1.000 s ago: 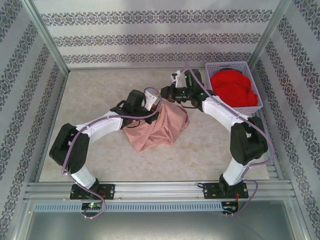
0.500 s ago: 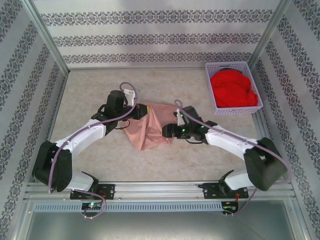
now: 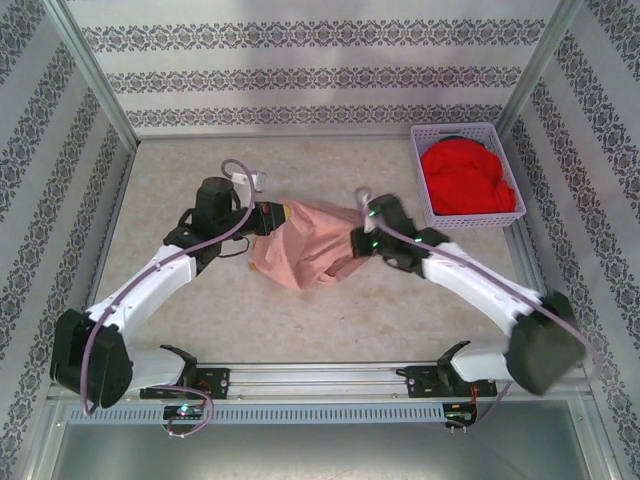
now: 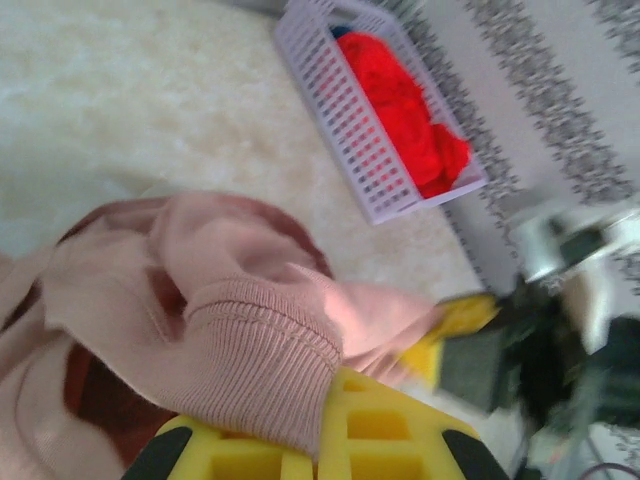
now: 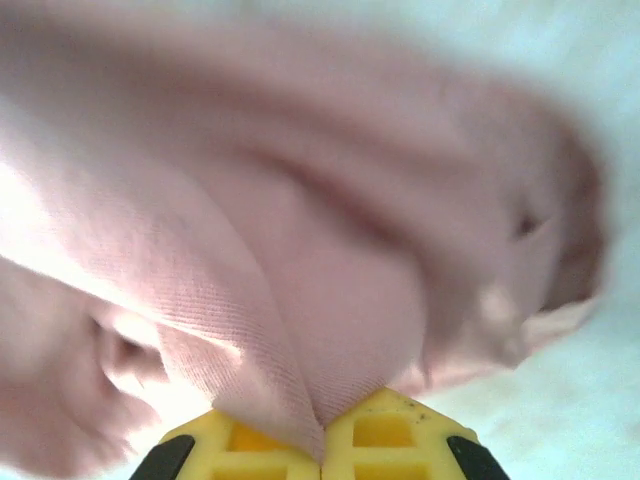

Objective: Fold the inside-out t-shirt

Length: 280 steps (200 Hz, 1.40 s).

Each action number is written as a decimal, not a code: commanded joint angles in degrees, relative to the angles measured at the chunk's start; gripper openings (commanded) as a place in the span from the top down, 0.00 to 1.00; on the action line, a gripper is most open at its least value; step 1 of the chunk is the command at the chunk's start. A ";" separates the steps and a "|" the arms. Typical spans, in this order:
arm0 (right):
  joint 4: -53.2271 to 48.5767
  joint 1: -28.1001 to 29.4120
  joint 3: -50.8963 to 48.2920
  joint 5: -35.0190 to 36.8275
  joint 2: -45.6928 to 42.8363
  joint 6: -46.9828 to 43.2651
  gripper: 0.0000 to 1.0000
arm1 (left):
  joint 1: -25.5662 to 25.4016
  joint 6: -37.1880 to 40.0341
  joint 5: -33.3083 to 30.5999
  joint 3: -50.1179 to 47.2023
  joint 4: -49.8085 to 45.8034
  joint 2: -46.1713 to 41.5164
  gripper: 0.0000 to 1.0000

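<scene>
The salmon-pink t-shirt hangs bunched between both arms over the middle of the table, its lower part sagging toward the table. My left gripper is shut on its ribbed cuff at the shirt's left end. My right gripper is shut on a fold of the fabric at the right end, the cloth pinched between its yellow fingers. From the left wrist, the right gripper's yellow finger shows blurred beyond the shirt.
A lavender basket holding a bright red garment stands at the back right, close to the right arm. Patterned walls enclose the table on three sides. Bare tabletop lies at the back left.
Both grippers, holding the shirt, spread apart: the left went left and back, the right went right, stretching the shirt wider between them.
</scene>
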 commanded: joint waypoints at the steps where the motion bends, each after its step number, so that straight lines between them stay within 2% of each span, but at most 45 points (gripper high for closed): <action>1: -8.57 -3.84 9.79 6.90 -10.23 -9.52 1.00 | 0.37 -3.07 4.04 3.90 1.44 -4.69 1.00; 23: -13.96 -5.79 19.47 8.73 -12.45 -15.23 1.00 | 0.30 -3.24 3.93 7.81 0.37 -8.23 1.00; 54: -21.73 -6.11 34.12 9.99 -10.77 -22.60 1.00 | 0.38 -2.22 1.76 14.59 -3.43 -11.84 1.00; 77: -23.73 -6.11 38.01 8.80 -9.40 -25.29 1.00 | 0.38 -1.08 -0.75 16.34 -6.24 -13.39 1.00; 96: -23.73 -6.11 35.22 5.96 -6.84 -24.52 0.98 | 0.42 2.30 -7.53 15.75 -13.35 -13.57 1.00; 117: -20.53 -6.11 27.16 0.63 -2.00 -19.92 0.93 | 0.53 4.77 -14.91 11.24 -17.63 -13.58 1.00; 126: -18.52 -5.74 22.98 -1.36 0.47 -17.18 0.88 | 0.56 5.37 -16.99 8.03 -18.30 -13.56 1.00; 133: -18.51 -5.23 20.58 -0.13 2.92 -14.89 0.83 | 0.59 5.56 -18.07 5.55 -18.47 -13.50 1.00; 148: -22.21 -3.87 17.24 7.88 8.06 -9.74 0.72 | 0.63 4.41 -16.78 -0.26 -17.43 -13.36 1.00; 156: -21.92 -2.19 14.46 9.93 9.14 -7.53 0.66 | 0.58 3.38 -14.81 -3.41 -15.96 -13.35 1.00; 168: -16.92 2.22 8.99 8.04 8.32 -4.53 0.57 | 0.56 1.19 -12.45 -7.73 -13.57 -13.28 1.00; 182: -9.09 6.25 3.91 2.39 7.38 -0.09 0.48 | 0.55 -0.89 -11.42 -11.54 -11.44 -13.19 1.00; 193: -4.85 8.22 2.14 0.11 8.35 3.31 0.43 | 0.55 -1.23 -11.92 -13.29 -11.20 -13.24 1.00; 204: -3.24 9.56 2.40 0.49 11.10 5.34 0.33 | 0.55 -1.05 -12.95 -14.45 -11.46 -13.34 1.00; 229: -0.62 11.26 3.96 1.52 17.06 7.60 0.29 | 0.56 -1.25 -15.57 -15.94 -11.82 -13.09 1.00; 242: 0.52 11.26 4.69 2.80 20.64 8.69 0.30 | 0.56 -1.59 -20.16 -16.08 -13.94 -12.94 1.00; 251: 1.92 11.16 5.13 3.95 23.12 8.93 0.30 | 0.51 -2.34 -25.52 -16.09 -16.09 -13.00 1.00; 259: 2.37 10.97 5.93 4.47 25.24 9.04 0.32 | 0.50 -3.14 -31.27 -15.71 -18.68 -13.14 0.90; 269: 2.38 10.70 6.78 4.80 27.42 8.79 0.39 | 0.55 -3.17 -38.07 -14.65 -22.05 -13.42 0.67; 280: 1.18 10.19 7.06 5.25 28.16 8.03 0.56 | -0.10 -2.30 -45.34 -13.08 -25.58 -14.03 0.48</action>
